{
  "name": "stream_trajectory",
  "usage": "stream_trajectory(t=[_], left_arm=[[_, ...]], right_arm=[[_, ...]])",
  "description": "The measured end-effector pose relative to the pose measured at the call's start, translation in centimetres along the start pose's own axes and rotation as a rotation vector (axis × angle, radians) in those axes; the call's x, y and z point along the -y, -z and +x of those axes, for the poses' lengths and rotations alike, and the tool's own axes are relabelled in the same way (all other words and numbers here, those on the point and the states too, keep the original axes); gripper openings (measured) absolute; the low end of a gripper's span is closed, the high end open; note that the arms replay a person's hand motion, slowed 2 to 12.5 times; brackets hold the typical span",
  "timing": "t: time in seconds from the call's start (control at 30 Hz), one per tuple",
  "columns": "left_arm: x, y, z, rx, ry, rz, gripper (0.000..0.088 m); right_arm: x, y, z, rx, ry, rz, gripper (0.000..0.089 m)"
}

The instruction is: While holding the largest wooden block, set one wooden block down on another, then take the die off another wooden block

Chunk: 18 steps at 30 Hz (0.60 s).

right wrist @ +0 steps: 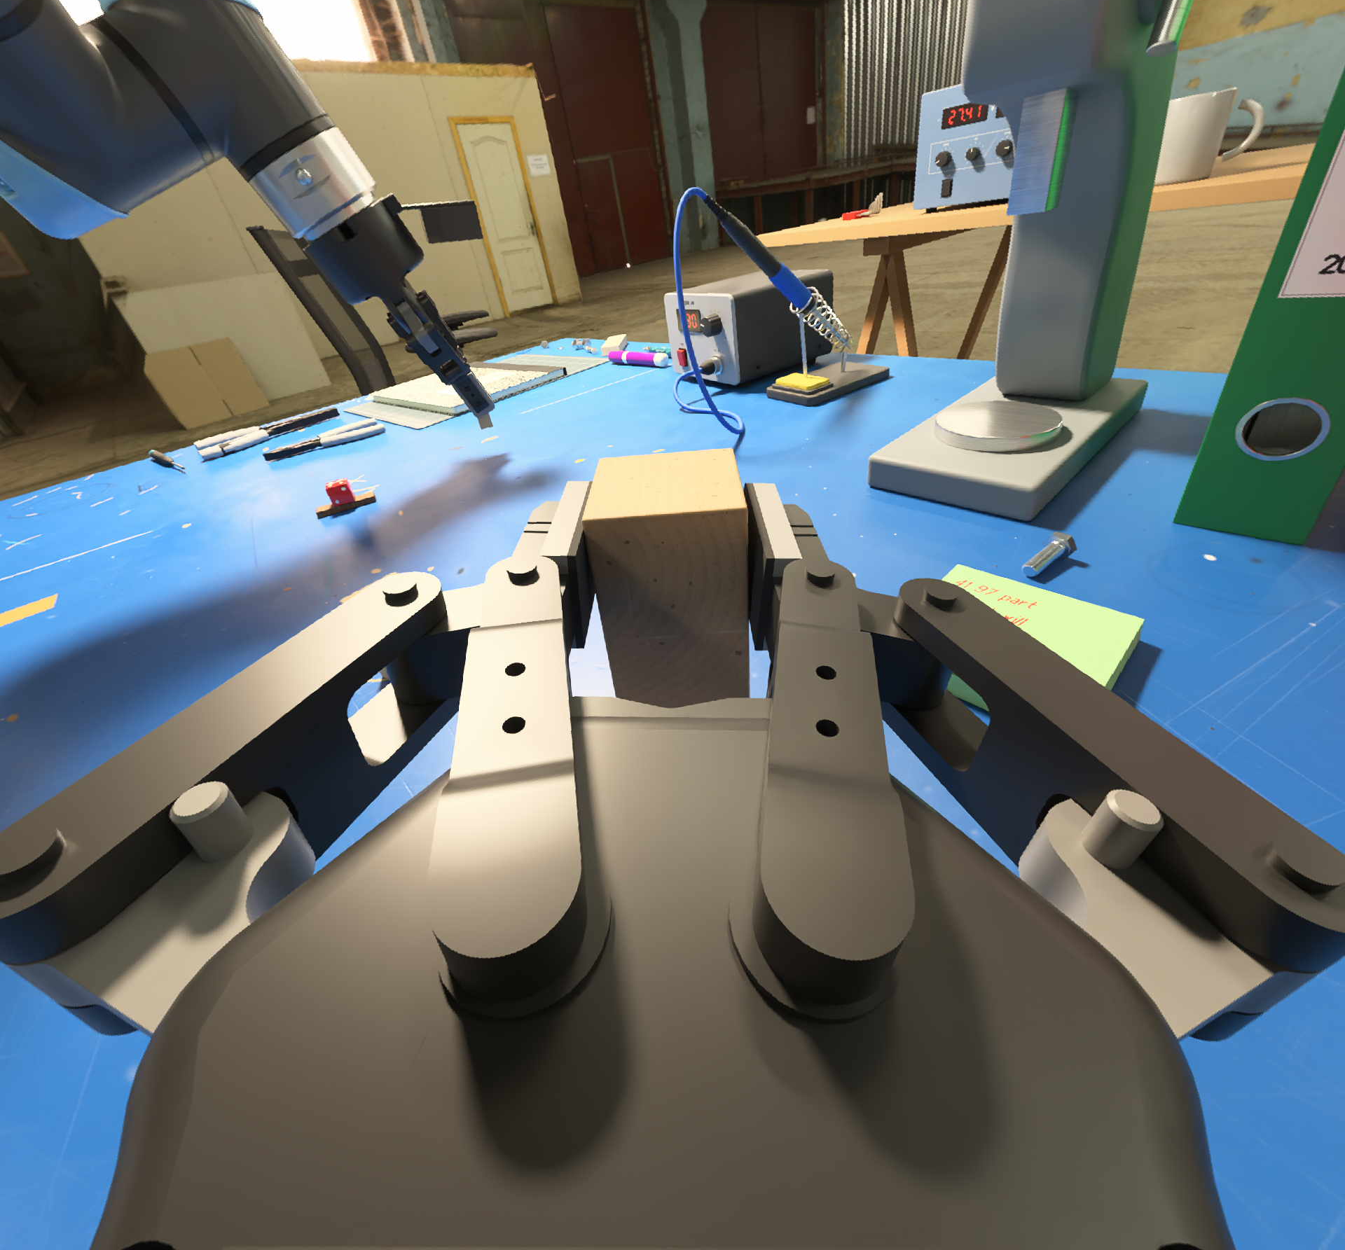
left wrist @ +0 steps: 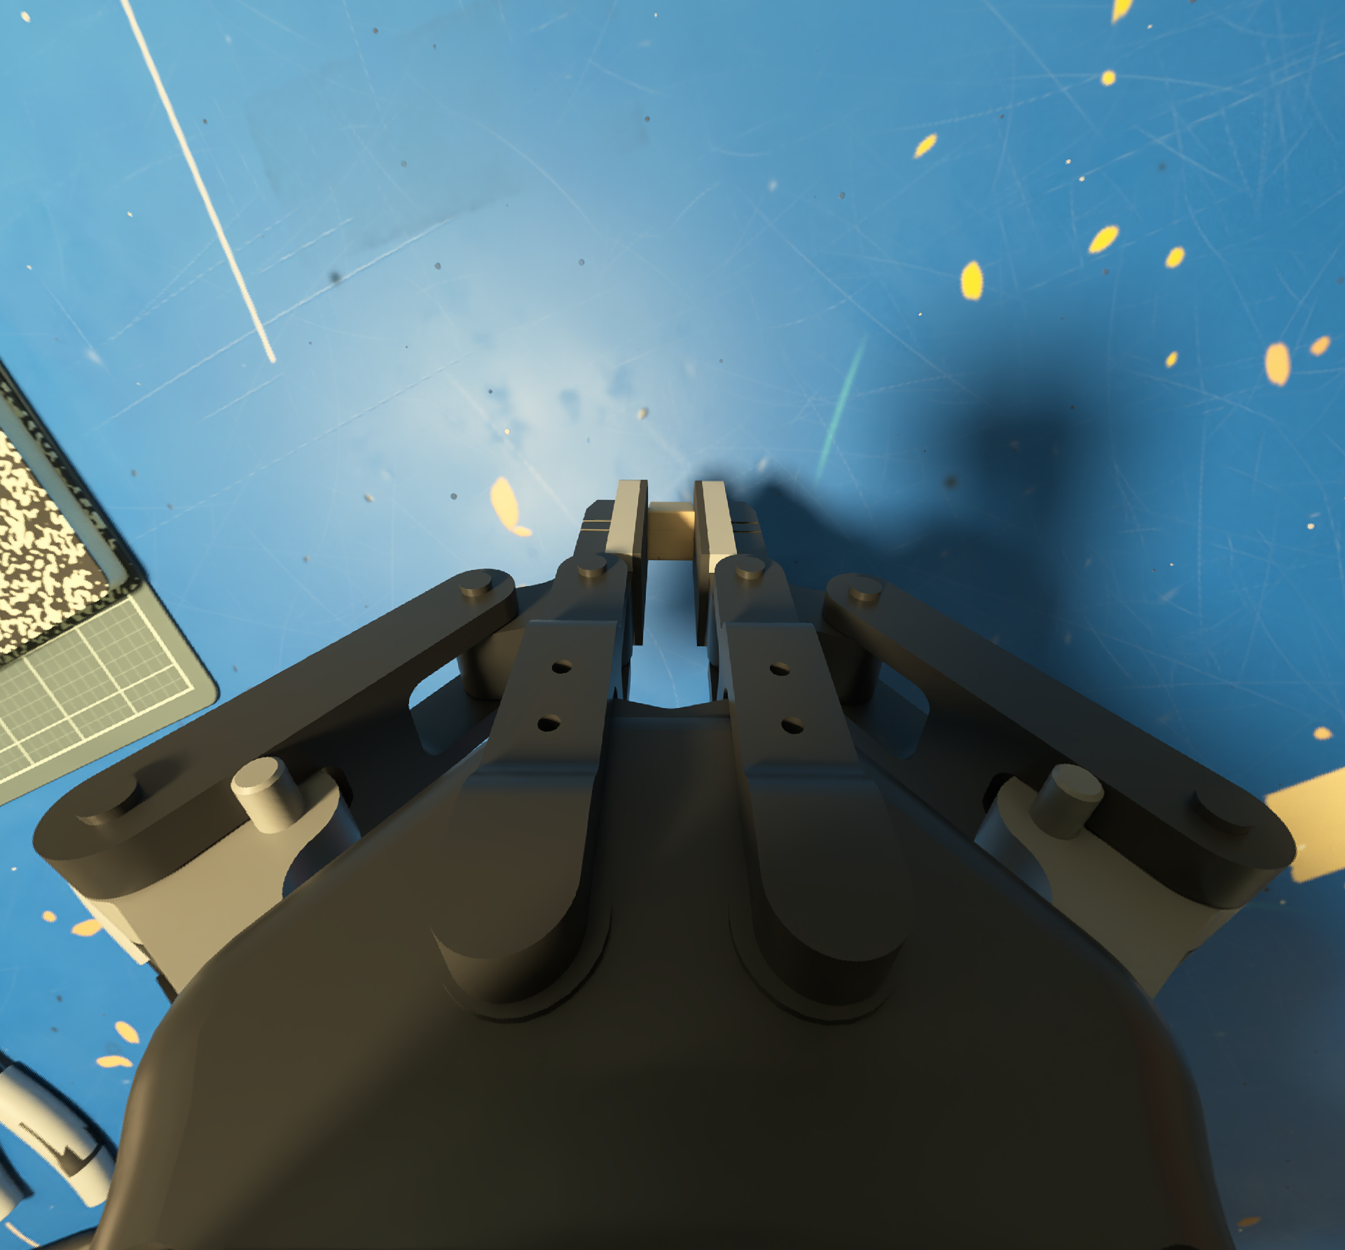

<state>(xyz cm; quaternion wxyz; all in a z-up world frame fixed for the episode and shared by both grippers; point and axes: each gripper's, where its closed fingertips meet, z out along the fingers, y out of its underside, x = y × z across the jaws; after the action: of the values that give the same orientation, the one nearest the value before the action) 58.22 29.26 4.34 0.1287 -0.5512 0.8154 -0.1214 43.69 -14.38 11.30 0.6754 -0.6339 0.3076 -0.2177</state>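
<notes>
Notebook [left wrist: 44, 546] and cutting mat [left wrist: 94, 698] are cropped by the left edge; small wooden block [left wrist: 670, 530] is mostly hidden between jaws. Die [right wrist: 338, 491] pips are unreadable.

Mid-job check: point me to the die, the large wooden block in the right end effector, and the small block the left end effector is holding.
die [right wrist: 338, 491], right wrist view, on its red front face.
large wooden block [right wrist: 666, 560], right wrist view, on its upper near face.
small block [left wrist: 670, 531], left wrist view, on the face showing between the pads.
</notes>
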Motion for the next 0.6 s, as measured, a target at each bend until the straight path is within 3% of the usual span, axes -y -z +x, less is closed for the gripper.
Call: stream_trajectory(t=[0.37,0.6], left_arm=[[1.4,5.0,2.0,0.009,-0.093,0.112,0.0112],[2.3,9.6,7.2,-0.081,-0.229,0.224,0.0112]], right_arm=[[-0.1,-0.1,0.1,0.000,-0.010,-0.007,0.0347],[-0.2,-0.1,0.1,-0.001,-0.008,-0.010,0.0347]])
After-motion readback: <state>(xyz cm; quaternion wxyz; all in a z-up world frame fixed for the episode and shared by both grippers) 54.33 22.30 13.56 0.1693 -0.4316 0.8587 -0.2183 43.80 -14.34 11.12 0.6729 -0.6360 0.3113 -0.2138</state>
